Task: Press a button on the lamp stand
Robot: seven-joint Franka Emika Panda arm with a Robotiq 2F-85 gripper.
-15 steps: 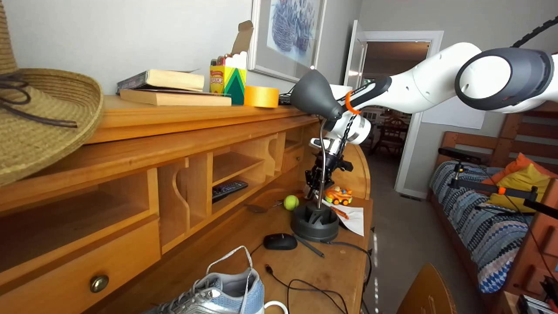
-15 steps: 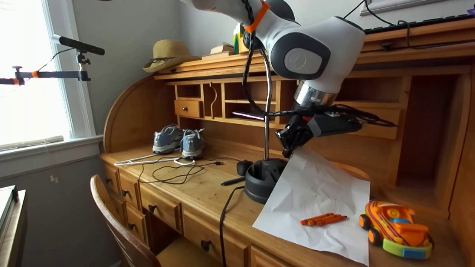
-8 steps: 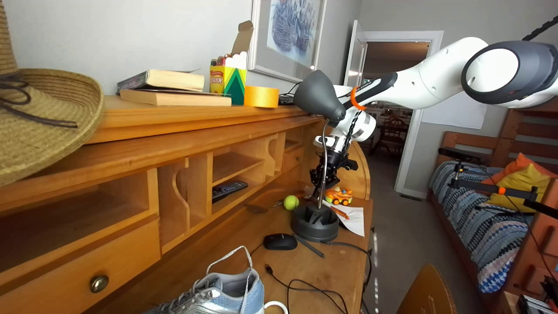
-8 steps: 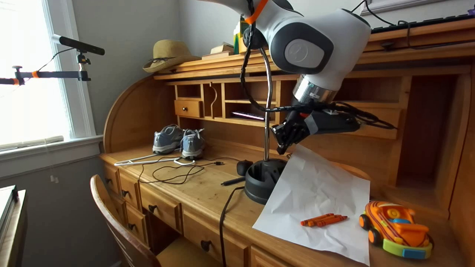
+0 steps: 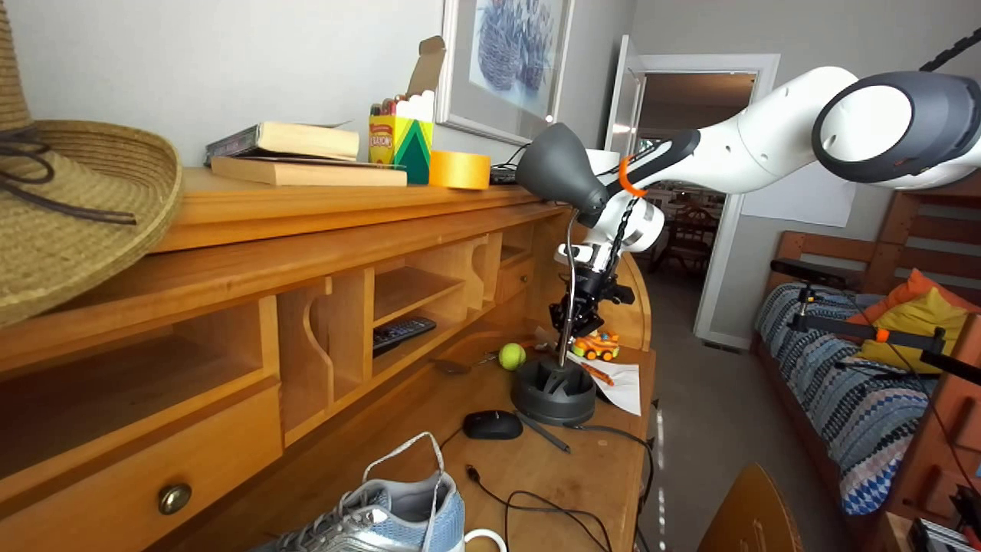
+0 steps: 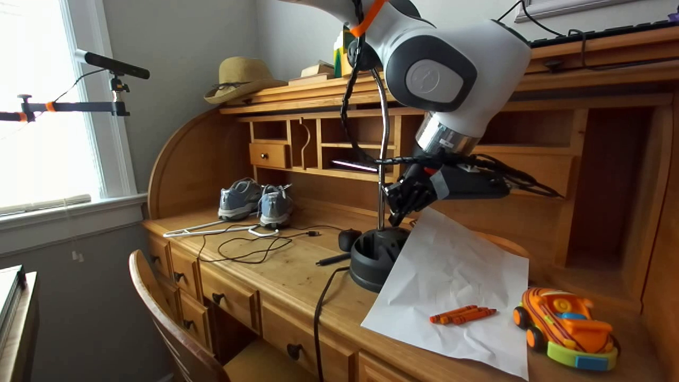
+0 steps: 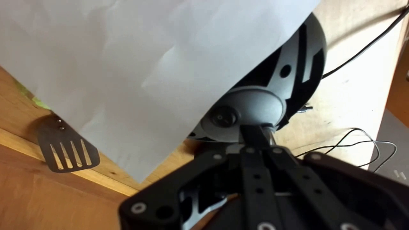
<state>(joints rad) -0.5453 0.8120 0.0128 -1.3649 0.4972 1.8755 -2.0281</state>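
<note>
The lamp stand has a dark grey cone shade (image 5: 561,169), a thin metal stem (image 6: 383,154) and a round dark base (image 5: 553,395). On the base, in the wrist view, sits a round black button (image 7: 224,117) with switch marks, at the edge of the paper. My gripper (image 7: 255,131) is shut with nothing held. Its fingertips hang over the base between button and stem, up and to the left of neither: they lie just right of the button in that view. In an exterior view the gripper (image 6: 394,218) is close beside the stem; whether they touch I cannot tell.
White paper (image 6: 451,292) leans over part of the base, with orange crayons (image 6: 462,314) on it. A toy car (image 6: 567,326), mouse (image 5: 492,425), tennis ball (image 5: 512,356) and spatula (image 7: 68,145) lie around. Cables (image 6: 254,246) and shoes (image 6: 276,204) occupy the desk further along.
My gripper has shifted toward the stem, rising a little and then lowering again. The shade and upper stem have moved slightly to the right in an exterior view. The jaws have stayed shut.
</note>
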